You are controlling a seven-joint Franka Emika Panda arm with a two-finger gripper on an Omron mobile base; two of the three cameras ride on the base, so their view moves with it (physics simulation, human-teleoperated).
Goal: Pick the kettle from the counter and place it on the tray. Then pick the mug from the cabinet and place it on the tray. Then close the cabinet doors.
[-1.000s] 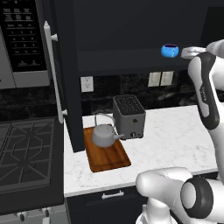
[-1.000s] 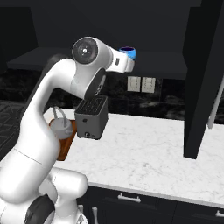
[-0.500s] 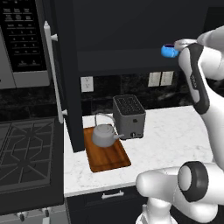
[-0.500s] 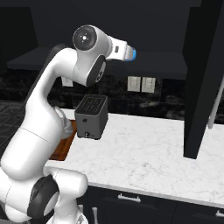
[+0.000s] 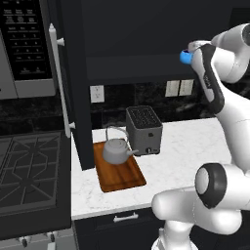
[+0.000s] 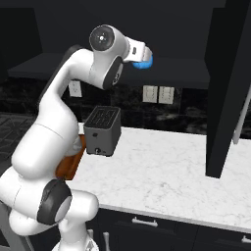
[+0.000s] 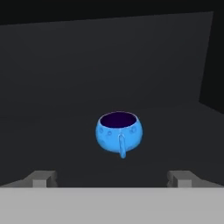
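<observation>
Mug (image 7: 119,132) upright on cabinet (image 5: 156,44) shelf, handle toward camera, interior dark purple. Tool (image 7: 112,178) jaws wide open, near mug, not touching. Kettle (image 5: 116,150) sits in tray (image 5: 119,177) on counter (image 5: 190,146), toaster (image 5: 144,130) just right.

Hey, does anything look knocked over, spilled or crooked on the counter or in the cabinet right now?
Nothing stands out. The small grey metal kettle sits upright on the reddish-brown wooden tray, the boxy dark grey toaster stands beside it, and the small bright blue mug stands upright in the cabinet, ahead of the open gripper.
</observation>
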